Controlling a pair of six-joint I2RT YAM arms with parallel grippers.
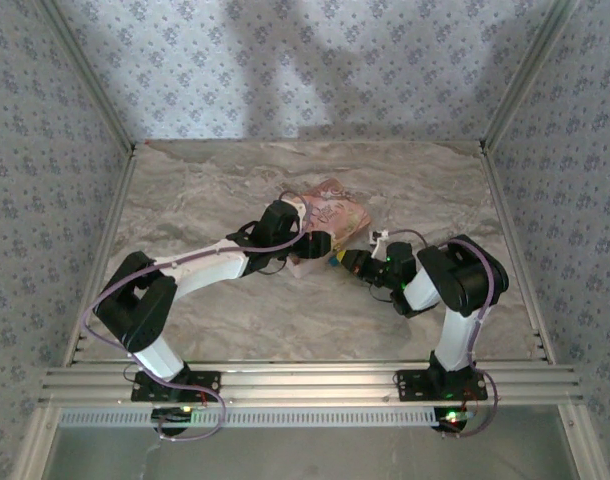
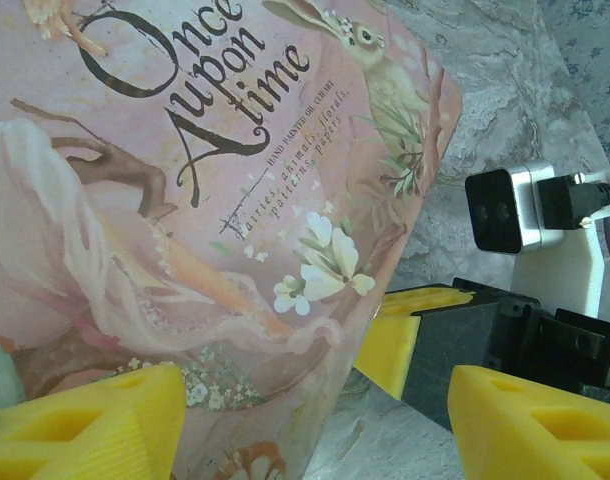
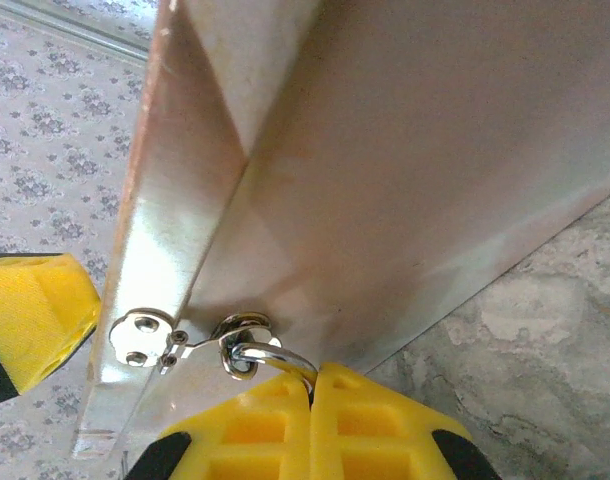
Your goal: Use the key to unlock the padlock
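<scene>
Pinching shut, the right gripper [image 3: 311,395] holds its two yellow fingers [image 3: 255,430] flat against each other with no gap. The lower end of a thin silver loop runs into their seam. This loop is the shackle of the padlock [image 3: 277,353]. It threads the round staple of a small metal hasp [image 3: 150,335] on the lower front edge of the pink box [image 3: 385,170], and the lock's body is hidden behind the fingertips. The right gripper sits just below that hasp, against the box's front face. The left gripper [image 2: 315,425] is spread wide. One yellow pad [image 2: 95,420] lies at the box's printed lid, though contact cannot be told. The other pad stands well clear of the box's side, over the table, so the box's corner falls between the two. Nothing is clamped in them. From the right wrist, one of these pads shows beside the box's left edge, level with the hasp. The lid bears the lettering "Once upon a time", with a rabbit and white flowers. Beyond the box's corner, seen from the left wrist, are the right arm's black gripper body and its silver-cased wrist camera [image 2: 500,210]. From above, the box lies near the middle of the grey marbled table [image 1: 205,190], with both arms reaching in to its near side. Flower-patterned walls [image 1: 45,150] enclose the table behind and beside the box.
</scene>
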